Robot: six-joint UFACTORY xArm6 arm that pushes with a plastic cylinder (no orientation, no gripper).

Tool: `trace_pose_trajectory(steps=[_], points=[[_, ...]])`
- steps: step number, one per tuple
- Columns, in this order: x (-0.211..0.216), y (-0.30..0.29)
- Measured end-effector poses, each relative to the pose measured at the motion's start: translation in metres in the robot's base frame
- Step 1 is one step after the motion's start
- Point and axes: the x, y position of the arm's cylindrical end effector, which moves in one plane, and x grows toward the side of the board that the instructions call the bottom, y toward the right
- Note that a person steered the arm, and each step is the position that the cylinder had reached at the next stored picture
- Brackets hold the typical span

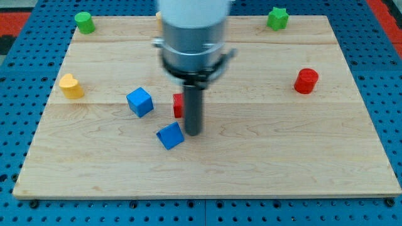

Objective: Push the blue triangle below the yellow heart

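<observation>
The blue triangle lies on the wooden board a little left of centre, toward the view's bottom. The yellow heart sits near the board's left edge, up and to the left of the triangle. My tip is just to the right of the blue triangle, touching it or nearly so. The arm's grey body hides the board area above the rod.
A blue cube stands up-left of the triangle. A red block is partly hidden behind the rod. A red cylinder is at the right, a green block top left, a green star top right.
</observation>
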Motion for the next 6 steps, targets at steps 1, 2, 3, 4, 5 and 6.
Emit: trace_pose_trajectory(steps=[1, 2, 3, 4, 5, 6], points=[[0.003, -0.102], [0.019, -0.126], [0.023, -0.045], [0.047, -0.091], [0.050, -0.150], [0.047, -0.135]])
